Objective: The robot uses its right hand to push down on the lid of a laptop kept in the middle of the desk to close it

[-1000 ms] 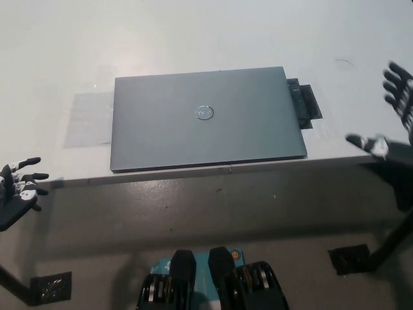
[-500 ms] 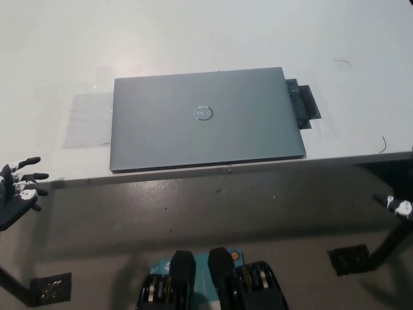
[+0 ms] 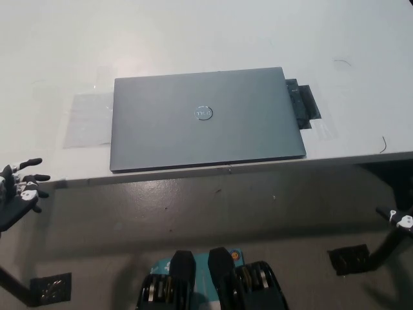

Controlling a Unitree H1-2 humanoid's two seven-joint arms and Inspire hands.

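Laptop (image 3: pixel 205 119): flat on the tabletop (image 3: pixel 193 39), lid down, logo up; near edge lying close to the tabletop's front edge. Judged closed, task apparently done.
Right hand (image 3: pixel 400 219): only a sliver visible at the right border, a little above tabletop level, well apart from the laptop. Released or clenched: cannot tell.
Left hand (image 3: pixel 18 190): resting at lower left, off the tabletop's front edge, fingers (image 3: pixel 32 177) spread, holding nothing.
Black object (image 3: pixel 303 106): dark strip poking out from under the laptop's right side; taped to the surface, by the look of it.
Clear sheet (image 3: pixel 87 119): pale translucent patch on the tabletop, touching the laptop's left side.
Risk 1: lid possibly not fully latched; no gap seen from above, but a thin gap at the front would not show from this steep angle.
Risk 2: laptop near the front edge; a stray sweep of either arm moving past the edge could nudge it forward off the tabletop.
Risk 3: black object under the right side might leave the laptop rocking slightly if pressed again.
Hidden: most of right hand and arm cut off by frame; laptop's hinge side and front seam unreadable; nature of the black object unclear; fine dark marks at far right of tabletop too small to identify.
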